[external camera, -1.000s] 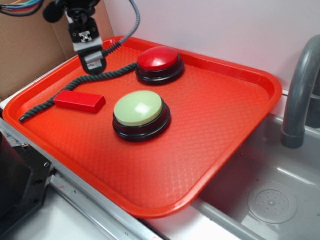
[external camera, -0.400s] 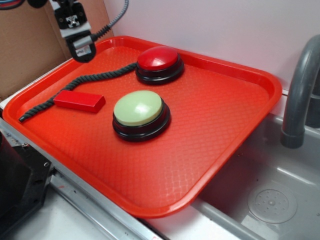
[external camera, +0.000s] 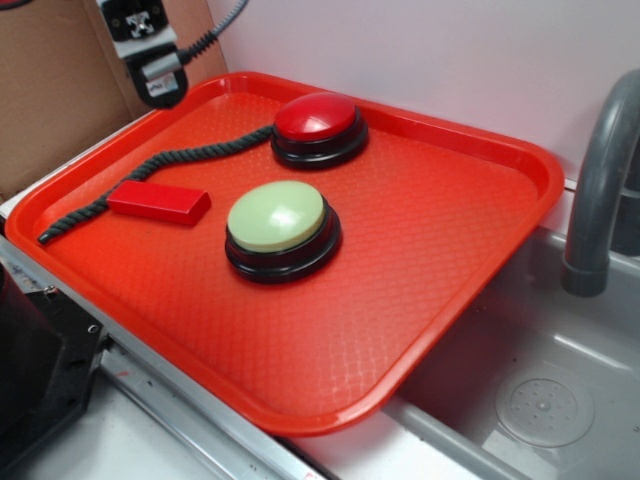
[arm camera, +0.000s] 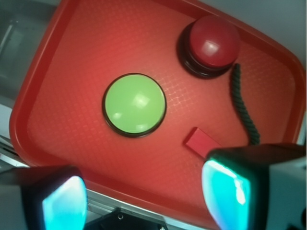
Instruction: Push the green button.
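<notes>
- The gripper (external camera: 152, 78) is high up at the top left of the exterior view, above the far left corner of the red tray (external camera: 450, 270), and it touches nothing.
- In the wrist view its two fingers (arm camera: 62, 199) are at the bottom edge, one at the left and one at the right, with a wide gap between them. The gripper is spread and it holds nothing.
- The green button (external camera: 279, 228) stands upright on the tray, a little left of the tray's middle in the exterior view. It has a pale green dome on a black round base.
- In the wrist view the green button (arm camera: 134, 104) is above the gap between the fingers and well apart from them.
- A small red block (external camera: 159, 202) lies flat on the tray, just beside the green button on its left. The two do not touch.
- A dark rope (external camera: 140, 180) lies on the tray behind the block. It runs from the left part of the tray up to the red button (external camera: 318, 128), and its end reaches the black base of this button.
- The red button stands near the far rim of the tray, behind the green button and apart from it.
- To the right of the tray there is a gray sink (external camera: 540, 390) with a gray faucet (external camera: 600, 180) over it.
- Brown cardboard (external camera: 55, 100) stands behind the tray on the left.
</notes>
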Tool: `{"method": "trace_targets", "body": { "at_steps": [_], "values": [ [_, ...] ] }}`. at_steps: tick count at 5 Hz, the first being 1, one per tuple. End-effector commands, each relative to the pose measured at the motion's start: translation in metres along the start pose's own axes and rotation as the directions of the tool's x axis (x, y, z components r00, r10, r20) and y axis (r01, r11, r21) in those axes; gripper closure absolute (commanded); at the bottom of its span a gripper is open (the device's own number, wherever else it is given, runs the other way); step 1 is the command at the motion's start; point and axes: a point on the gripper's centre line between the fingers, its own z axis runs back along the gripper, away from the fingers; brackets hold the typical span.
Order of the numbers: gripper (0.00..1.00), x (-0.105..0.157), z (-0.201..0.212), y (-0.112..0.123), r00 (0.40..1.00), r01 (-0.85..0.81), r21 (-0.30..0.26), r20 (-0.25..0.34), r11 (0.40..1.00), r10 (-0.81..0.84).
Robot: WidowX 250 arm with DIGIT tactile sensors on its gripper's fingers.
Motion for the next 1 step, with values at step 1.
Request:
{"method": "trace_targets", "body": {
  "at_steps": [1],
  "values": [
    [0.00,0.0052,0.0185,-0.0091,1.000,-0.002,0.011,0.029,1.000,0.002]
  ]
}}
